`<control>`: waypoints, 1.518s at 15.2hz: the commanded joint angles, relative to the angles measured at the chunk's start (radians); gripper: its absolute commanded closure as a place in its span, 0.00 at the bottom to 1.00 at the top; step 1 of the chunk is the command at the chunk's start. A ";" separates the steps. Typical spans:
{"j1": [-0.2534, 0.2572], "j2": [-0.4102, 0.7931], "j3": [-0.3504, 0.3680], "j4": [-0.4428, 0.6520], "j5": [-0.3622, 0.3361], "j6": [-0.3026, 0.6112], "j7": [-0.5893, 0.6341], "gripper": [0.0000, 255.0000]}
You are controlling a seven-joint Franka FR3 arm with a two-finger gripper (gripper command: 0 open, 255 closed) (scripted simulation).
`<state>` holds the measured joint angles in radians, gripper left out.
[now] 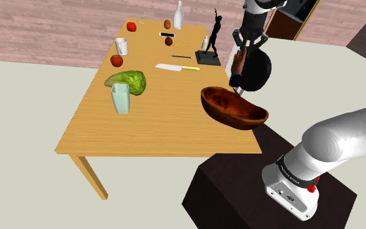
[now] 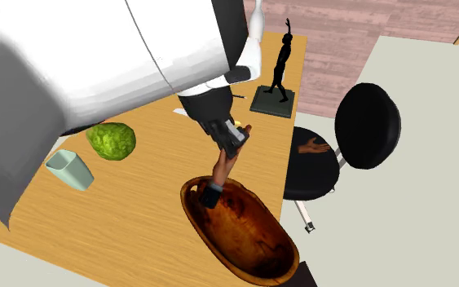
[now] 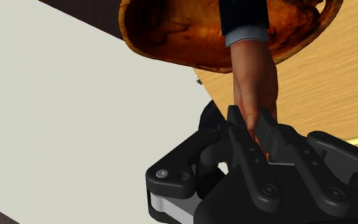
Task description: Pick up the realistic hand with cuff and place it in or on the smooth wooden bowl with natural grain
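Okay, brown realistic hand w/ dark cuff (image 2: 222,169) hangs cuff-end down from the mostly black two-finger gripper (image 3: 252,118). Its fingers (image 3: 247,153) are closed on the hand's fingertip end and clasp it from both sides. The cuff, dark w/ a pale band, sits over one end of the glossy reddish-brown oblong wooden bowl (image 2: 252,245). Can't tell if cuff touches the bowl's inside.

The bowl lies on the light wooden table (image 1: 162,123) at its near corner on the shoulder view's right, partly past the table's edge, just beside the robot's dark box stand (image 1: 240,188).

Black round-backed chair (image 1: 258,68) stands right of the table in shoulder view, behind the gripper. Black figurine w/ one arm raised on a dark square base (image 1: 212,40) is farther along the same table edge. Knife w/ yellow handle (image 1: 175,67) lies mid-table.

Toward the shoulder view's left: green lettuce head (image 1: 129,81), and a pale green squarish cup (image 1: 121,99) just near of it. Farther: white mug (image 1: 121,46), red apple (image 1: 117,60), second red apple (image 1: 131,26), tall white bottle (image 1: 178,14) at the far end.
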<state>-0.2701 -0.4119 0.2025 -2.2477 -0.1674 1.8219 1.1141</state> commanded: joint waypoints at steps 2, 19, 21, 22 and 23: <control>0.015 -0.129 -0.011 -0.096 0.020 -0.029 -0.016 1.00; 0.026 -0.178 -0.006 -0.328 0.022 0.151 0.019 1.00; 0.025 -0.169 -0.004 -0.349 0.020 0.180 0.026 1.00; 0.025 -0.164 -0.003 -0.359 0.019 0.194 0.029 1.00; 0.025 -0.164 -0.003 -0.359 0.019 0.194 0.029 1.00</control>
<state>-0.2455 -0.5781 0.1987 -2.6022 -0.1480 2.0092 1.1409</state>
